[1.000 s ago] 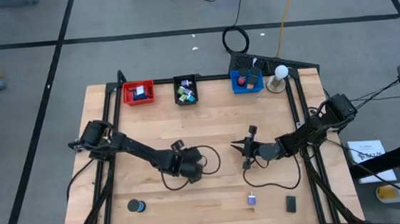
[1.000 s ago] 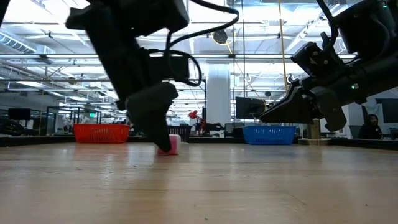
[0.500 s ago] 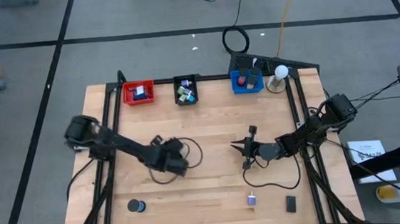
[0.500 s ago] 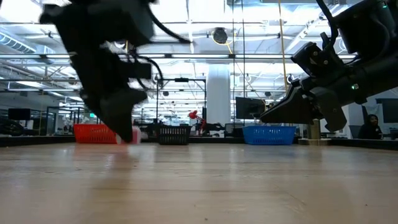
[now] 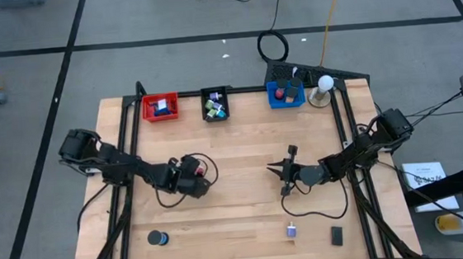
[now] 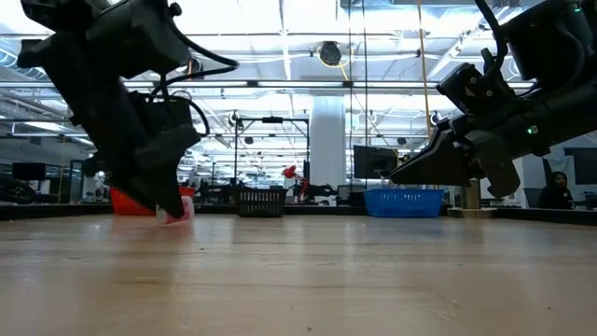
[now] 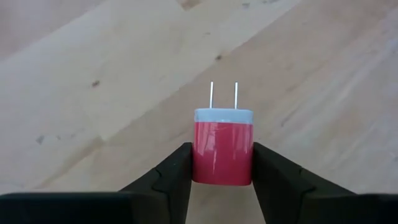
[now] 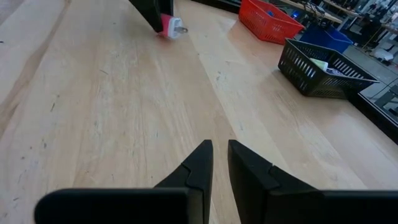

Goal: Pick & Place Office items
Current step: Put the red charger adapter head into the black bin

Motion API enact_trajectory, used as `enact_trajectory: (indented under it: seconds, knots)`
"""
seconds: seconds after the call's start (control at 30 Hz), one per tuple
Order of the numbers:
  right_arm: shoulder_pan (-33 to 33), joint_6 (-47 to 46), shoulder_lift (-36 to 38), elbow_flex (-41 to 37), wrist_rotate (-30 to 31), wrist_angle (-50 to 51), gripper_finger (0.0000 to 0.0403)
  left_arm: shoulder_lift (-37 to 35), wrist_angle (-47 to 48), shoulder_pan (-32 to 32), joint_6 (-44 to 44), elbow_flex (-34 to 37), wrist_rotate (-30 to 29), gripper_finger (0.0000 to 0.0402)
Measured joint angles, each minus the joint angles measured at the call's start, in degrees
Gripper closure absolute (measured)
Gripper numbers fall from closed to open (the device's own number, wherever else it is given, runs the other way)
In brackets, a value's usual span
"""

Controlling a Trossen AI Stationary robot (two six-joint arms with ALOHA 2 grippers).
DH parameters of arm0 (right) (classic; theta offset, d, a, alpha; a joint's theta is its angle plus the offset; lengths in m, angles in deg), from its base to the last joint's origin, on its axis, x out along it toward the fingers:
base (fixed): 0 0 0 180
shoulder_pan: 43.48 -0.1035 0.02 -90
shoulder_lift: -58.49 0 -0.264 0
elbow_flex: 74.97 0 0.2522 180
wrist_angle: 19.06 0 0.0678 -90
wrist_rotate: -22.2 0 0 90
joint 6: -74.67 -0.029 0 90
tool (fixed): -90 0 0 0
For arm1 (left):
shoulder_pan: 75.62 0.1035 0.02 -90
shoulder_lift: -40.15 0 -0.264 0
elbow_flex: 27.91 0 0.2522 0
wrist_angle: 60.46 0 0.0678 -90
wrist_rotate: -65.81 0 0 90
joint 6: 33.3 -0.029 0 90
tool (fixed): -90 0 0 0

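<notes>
Left gripper (image 7: 222,163) is gripping a red plug (image 7: 223,148): both fingers (image 7: 173,171) are pressing its sides, roughly half open, white face and two metal prongs pointing away from the wrist. In the high view that gripper (image 5: 201,176) is sitting over the left-centre of the table (image 5: 249,140), with the plug (image 5: 202,170) showing as a red spot at its tip. In the low view the plug (image 6: 177,212) is hanging just above the wood, not touching it as far as I can tell.

Right gripper (image 5: 279,174) is waiting right of centre, holding nothing; its fingers (image 8: 193,169) are nearly closed, a thin gap showing between them, tips above bare table.

Red tray (image 5: 160,107), black tray (image 5: 215,104) and blue tray (image 5: 285,94) are lining the far edge, each with small items inside. Still loose near the front edge: a black disc (image 5: 156,238), a small purple piece (image 5: 292,231), a black block (image 5: 337,235).
</notes>
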Motion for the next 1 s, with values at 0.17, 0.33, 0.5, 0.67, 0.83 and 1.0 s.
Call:
enact_trajectory:
  seconds: [0.17,0.33,0.5,0.67,0.83,1.0]
  knots:
    - [0.0,0.0,0.0,0.0,0.0,0.0,0.0358,0.0,0.0,1.4,-2.6,-0.7,0.4,0.0229]
    - [0.0,0.0,0.0,0.0,0.0,0.0,0.0358,-0.3,0.3,2.9,-6.0,-0.8,2.7,0.0179]
    - [0.0,0.0,0.0,0.0,0.0,0.0,0.0358,-0.6,0.5,5.3,-9.2,-0.9,5.3,0.0133]
    - [0.0,0.0,0.0,0.0,0.0,0.0,0.0358,-0.6,-0.3,8.2,-9.8,-0.9,9.5,0.0116]
    - [0.0,0.0,0.0,0.0,0.0,0.0,0.0358,-0.6,0.1,10.0,-11.0,-0.9,9.6,0.0144]
    - [0.0,0.0,0.0,0.0,0.0,0.0,0.0358,-0.6,0.1,10.5,-13.7,-0.9,9.6,0.0218]
